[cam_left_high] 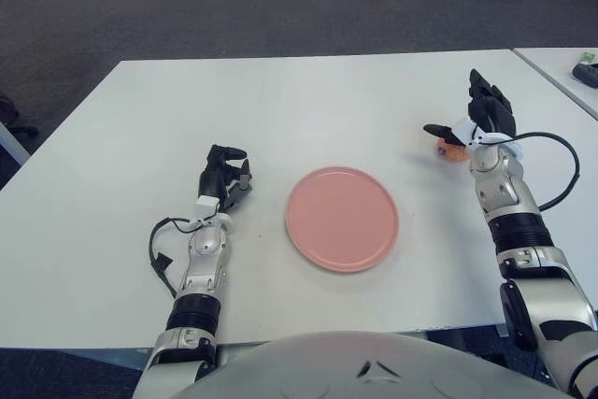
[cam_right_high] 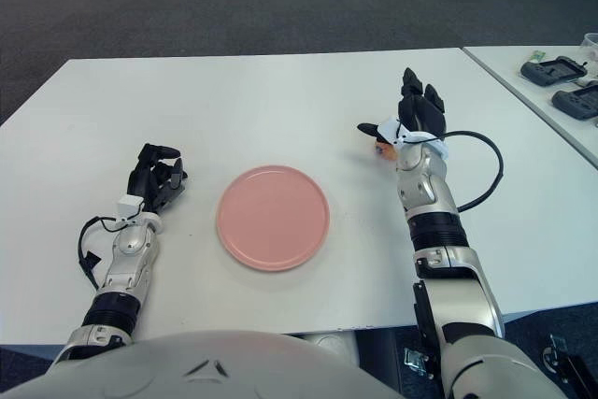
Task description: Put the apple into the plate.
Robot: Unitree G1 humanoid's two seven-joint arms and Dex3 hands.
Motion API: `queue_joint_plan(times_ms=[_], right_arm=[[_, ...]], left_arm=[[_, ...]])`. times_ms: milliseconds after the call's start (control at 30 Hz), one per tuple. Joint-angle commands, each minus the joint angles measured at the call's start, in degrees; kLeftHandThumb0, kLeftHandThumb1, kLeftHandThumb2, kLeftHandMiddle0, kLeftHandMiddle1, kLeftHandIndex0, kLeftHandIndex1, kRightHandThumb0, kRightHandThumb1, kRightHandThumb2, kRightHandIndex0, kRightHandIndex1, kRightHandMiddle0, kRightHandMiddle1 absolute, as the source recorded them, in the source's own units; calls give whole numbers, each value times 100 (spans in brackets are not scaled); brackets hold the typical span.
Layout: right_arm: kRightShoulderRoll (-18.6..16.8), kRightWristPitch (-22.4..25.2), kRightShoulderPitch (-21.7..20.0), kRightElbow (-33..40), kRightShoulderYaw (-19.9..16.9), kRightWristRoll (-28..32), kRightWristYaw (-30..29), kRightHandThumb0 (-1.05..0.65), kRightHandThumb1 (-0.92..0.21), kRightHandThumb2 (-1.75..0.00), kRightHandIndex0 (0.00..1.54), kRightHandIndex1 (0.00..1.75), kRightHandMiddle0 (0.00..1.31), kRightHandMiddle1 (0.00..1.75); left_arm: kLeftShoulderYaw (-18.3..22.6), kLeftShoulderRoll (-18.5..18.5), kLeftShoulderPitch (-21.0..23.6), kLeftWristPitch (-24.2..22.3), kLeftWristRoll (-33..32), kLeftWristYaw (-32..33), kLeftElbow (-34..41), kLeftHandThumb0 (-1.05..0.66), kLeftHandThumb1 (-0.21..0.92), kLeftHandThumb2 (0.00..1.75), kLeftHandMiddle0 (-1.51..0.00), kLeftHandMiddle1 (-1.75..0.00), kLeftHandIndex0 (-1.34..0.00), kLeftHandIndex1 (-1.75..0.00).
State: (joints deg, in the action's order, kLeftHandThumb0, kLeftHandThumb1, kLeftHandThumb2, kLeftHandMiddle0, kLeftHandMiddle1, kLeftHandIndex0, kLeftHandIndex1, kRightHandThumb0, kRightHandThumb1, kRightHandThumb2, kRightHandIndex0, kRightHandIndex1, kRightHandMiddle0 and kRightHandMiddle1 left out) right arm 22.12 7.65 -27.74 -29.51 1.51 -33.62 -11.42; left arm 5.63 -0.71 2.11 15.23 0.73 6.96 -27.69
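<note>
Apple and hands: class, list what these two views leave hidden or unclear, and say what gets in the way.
1. Apple: mostly hidden in both eye views by the right hand; only a small orange patch shows.
2. Whether the right hand's fingers touch the apple: blocked by the hand itself.
3. Left hand, left of the plate: its underside is hidden, so contact with the table cannot be confirmed.
4. Dark items on the neighbouring table: cut off by the right edge.
</note>
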Motion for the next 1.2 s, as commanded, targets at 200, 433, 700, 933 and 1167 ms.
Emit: queue_joint_plan(times_ms=[200,433,700,933,1167], right_arm=[[254,-499,-937,-2156,253,245,-72,-102,-69,-23,0,0,0,0],[303,-844,-1494,-3664,523,234,-188,-102,-71,-22,0,0,0,0],[214,-1061,-1598,-4288,828,209,-372,-102,-74,-22,0,0,0,0],[99,-1014,-1561,-4618,939,340,-76,-103,-81,-17,0,0,0,0],[69,-774,-1595,-4763,1096,348,308,-103,-87,-19,0,0,0,0]], left_arm=[[12,-8,-227,-10,-35,-86,-423,-36,80,70,-51,-175,-27,-175],[-3,-42,-240,142,12,-66,-501,-36,79,71,-52,-175,-27,-175],[15,-58,-215,151,5,-49,-563,-37,79,71,-51,-175,-27,-175],[20,-82,-181,117,-21,-97,-623,-37,78,72,-51,-175,-28,-175],[39,-75,-246,-28,-7,-14,-451,-36,80,70,-45,-175,-27,-175]])
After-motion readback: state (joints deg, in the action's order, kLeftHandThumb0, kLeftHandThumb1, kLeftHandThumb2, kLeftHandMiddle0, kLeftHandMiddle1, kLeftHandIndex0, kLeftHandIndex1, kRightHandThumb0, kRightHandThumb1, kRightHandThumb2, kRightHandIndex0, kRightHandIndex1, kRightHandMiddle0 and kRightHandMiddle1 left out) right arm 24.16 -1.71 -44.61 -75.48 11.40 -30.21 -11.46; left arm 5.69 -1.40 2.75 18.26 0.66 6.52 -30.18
